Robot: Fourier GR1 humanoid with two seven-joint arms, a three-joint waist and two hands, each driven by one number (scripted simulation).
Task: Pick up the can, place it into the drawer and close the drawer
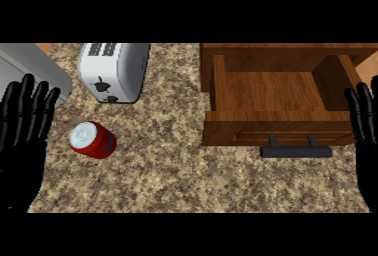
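Note:
A red can (94,140) with a silver top stands upright on the speckled counter, left of centre. The wooden drawer (277,131) is pulled open at the upper right, its inside bare, with a dark handle (296,151) on its front. My left hand (22,120) rests open at the left edge, fingers up, just left of the can and not touching it. My right hand (364,117) rests open at the right edge, fingers up, beside the drawer's right side.
A white toaster (114,70) stands at the back, above the can. A grey appliance (29,67) fills the top left corner. Speckled countertop (192,185) spreads between the can and the drawer and toward the near edge.

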